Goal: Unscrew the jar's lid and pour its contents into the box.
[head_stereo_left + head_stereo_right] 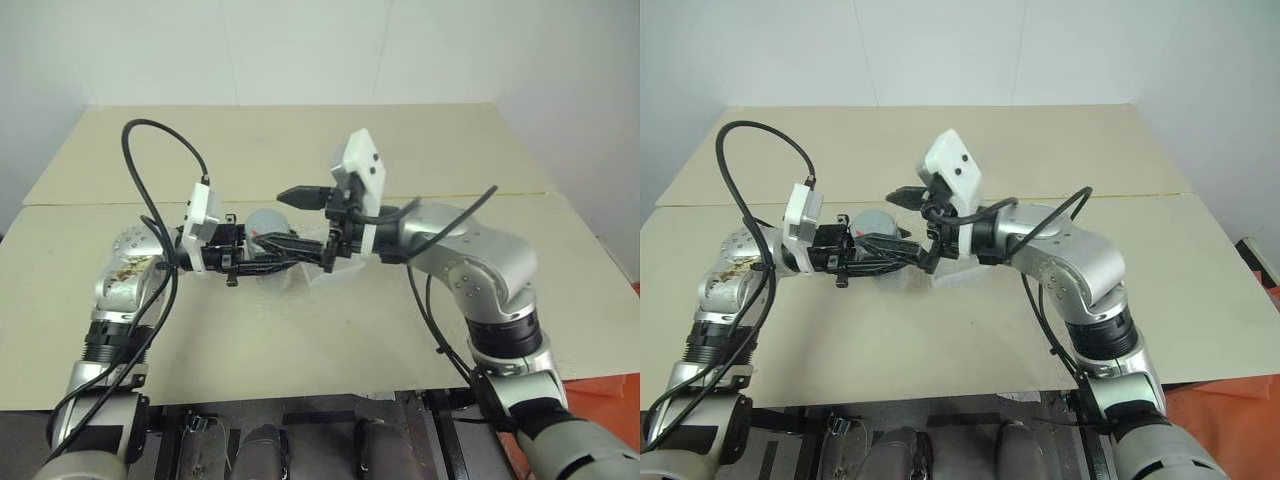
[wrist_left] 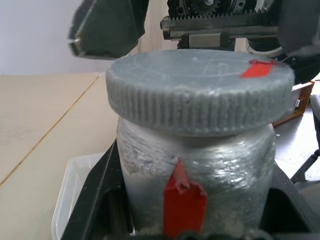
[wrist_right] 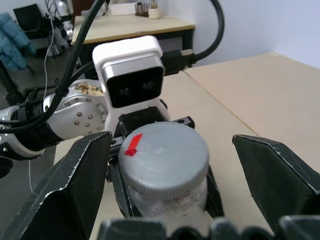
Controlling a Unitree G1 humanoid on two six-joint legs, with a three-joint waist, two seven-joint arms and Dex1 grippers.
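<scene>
None of the task's steps is finished yet, as far as the views show. The lid (image 2: 200, 92) sits fully on the jar (image 2: 197, 185), so unscrewing is still ahead and pouring after it.

The left gripper (image 1: 262, 252) pinches the jar's body between its jaws and holds it in the air above the counter (image 1: 300, 340), standing upright with the lid on top. The right gripper (image 3: 180, 165) faces the lid from the side with its jaws spread wide, one finger (image 3: 75, 190) on each side of the cap and clear of it; nothing is clamped there. My reading is that the step in hand is bringing those jaws around the lid to grip and turn it.

Jar: its wall looks wrapped or frosted grey with a red tag on it, so I cannot tell what is inside.

Box (image 2: 75, 195): it lies on the counter just under and beside the held jar. From the left wrist view one corner and a stretch of rim show, and that part looks bare. The rest of it is hidden behind the jar and the jaws, so whether anything lies elsewhere in it I cannot say.

Left to do: close on the lid, twist it off, tip the jar over the box.
</scene>
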